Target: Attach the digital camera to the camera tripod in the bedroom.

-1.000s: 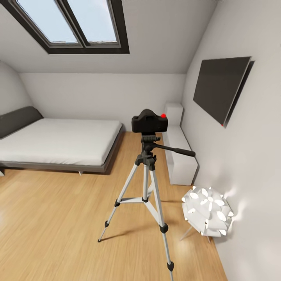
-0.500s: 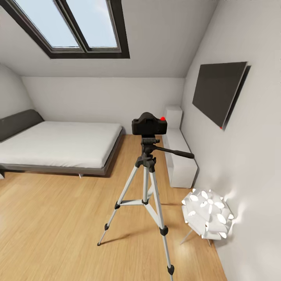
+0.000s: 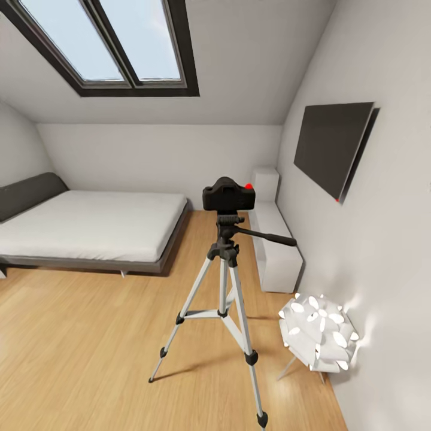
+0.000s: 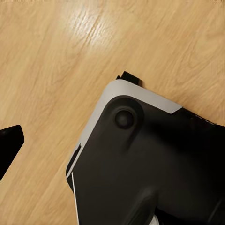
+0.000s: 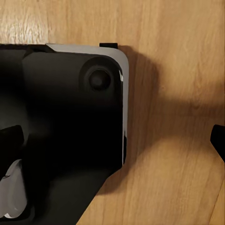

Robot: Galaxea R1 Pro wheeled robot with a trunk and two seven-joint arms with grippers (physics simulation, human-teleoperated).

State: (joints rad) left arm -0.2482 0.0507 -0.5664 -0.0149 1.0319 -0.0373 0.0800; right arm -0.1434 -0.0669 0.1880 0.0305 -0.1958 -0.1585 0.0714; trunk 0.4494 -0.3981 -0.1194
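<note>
With the digital camera (image 3: 229, 195) already seated upright on the camera tripod (image 3: 224, 287) at frame centre, between the bed (image 3: 90, 230) and the flower-shaped lamp (image 3: 317, 335), back off without nudging a leg; I cannot tell either gripper's opening.

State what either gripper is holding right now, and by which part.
Nothing appears held. The digital camera sits on top of the camera tripod with no gripper on it. Both wrist views look down at the robot's base and wood floor, with nothing between the visible fingertips.
</note>
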